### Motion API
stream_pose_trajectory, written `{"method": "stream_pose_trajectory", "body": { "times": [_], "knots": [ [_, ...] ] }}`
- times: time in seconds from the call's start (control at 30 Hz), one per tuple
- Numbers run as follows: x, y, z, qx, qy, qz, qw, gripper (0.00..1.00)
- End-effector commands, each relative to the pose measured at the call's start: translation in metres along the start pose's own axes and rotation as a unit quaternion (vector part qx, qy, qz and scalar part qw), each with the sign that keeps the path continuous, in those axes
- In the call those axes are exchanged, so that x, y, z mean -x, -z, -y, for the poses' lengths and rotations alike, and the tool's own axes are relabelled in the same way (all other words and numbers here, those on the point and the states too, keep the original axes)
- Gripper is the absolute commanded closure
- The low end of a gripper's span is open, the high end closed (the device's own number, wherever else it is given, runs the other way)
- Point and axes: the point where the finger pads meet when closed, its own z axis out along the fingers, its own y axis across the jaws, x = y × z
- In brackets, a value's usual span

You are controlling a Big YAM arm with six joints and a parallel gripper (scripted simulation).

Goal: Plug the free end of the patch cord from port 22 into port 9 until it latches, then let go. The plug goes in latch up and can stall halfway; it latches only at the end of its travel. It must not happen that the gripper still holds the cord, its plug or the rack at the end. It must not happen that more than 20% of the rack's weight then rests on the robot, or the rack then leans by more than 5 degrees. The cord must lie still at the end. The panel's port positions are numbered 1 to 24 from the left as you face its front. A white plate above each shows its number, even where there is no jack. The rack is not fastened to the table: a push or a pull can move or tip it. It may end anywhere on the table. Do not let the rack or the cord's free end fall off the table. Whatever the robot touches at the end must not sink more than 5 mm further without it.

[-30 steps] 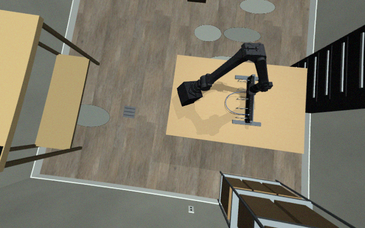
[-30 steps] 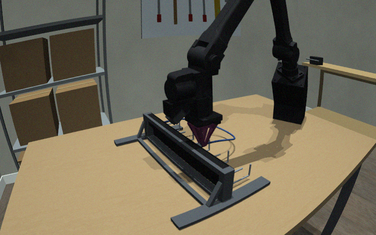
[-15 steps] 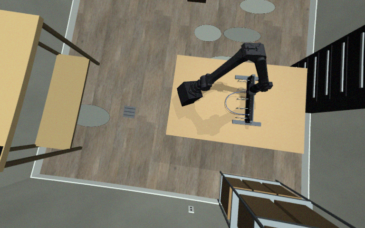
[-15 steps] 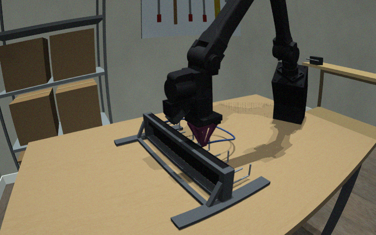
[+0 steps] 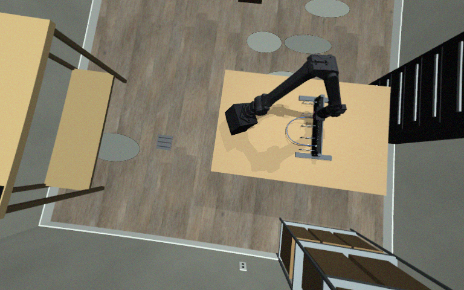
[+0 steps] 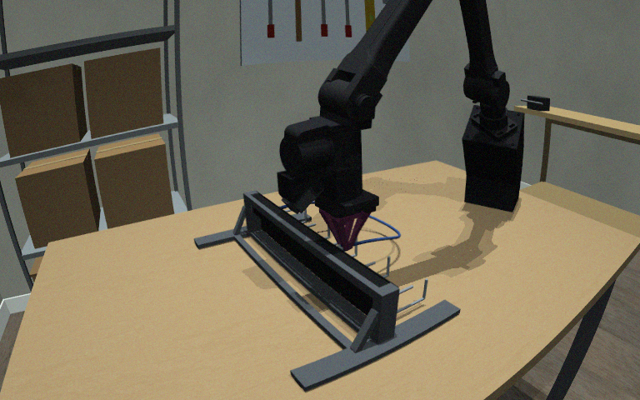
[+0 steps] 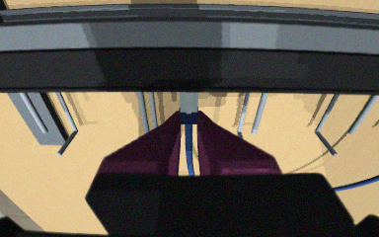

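Patch cord's [image 7: 189, 157] blue line runs between the maroon fingers of the claw [image 7: 189, 118], which grips its grey plug [image 7: 189, 103] against the dark panel [image 7: 189, 69] of the rack [image 6: 377, 351] on the desk [image 6: 141, 330].

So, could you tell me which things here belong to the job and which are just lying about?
Job:
- gripper, shut on the plug
- blue patch cord
- rack with its panel

Lying about:
- shelf unit of cardboard boxes
- black cabinet
- side bench
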Motion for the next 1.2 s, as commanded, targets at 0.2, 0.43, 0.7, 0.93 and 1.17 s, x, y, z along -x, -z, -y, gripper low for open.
{"method": "stream_pose_trajectory", "body": {
  "times": [0.2, 0.43, 0.7, 0.93, 1.17],
  "knots": [
    [0.0256, 0.0106, 0.0008, 0.001, 0.003, 0.018, 1.000, 1.00],
    [0.0267, 0.0114, 0.0019, 0.000, 0.003, 0.019, 1.000, 1.00],
    [0.0279, 0.0111, 0.0024, 0.000, 0.002, 0.019, 1.000, 1.00],
    [0.0283, 0.0109, 0.0018, 0.000, 0.003, 0.019, 1.000, 1.00],
    [0.0283, 0.0106, 0.0017, 0.000, 0.003, 0.020, 1.000, 1.00]
  ]
}}
